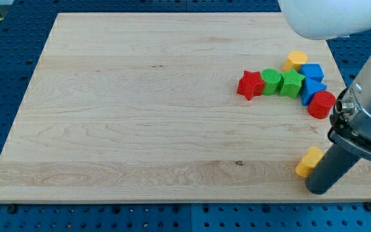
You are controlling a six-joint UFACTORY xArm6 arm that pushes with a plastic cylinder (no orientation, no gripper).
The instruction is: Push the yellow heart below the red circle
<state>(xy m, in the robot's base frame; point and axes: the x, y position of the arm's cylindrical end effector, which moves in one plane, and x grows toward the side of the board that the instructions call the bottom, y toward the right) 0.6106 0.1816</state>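
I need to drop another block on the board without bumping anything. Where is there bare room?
The board is bare from its left edge to the red star, and along the bottom up to the yellow heart. The right side is crowded: the star, green blocks, blue blocks and red circle touch, and my tip sits against the heart.

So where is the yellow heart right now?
The yellow heart sits near the view's bottom right of the wooden board, below the red circle, with my tip just beside it on its lower right, partly covering it.
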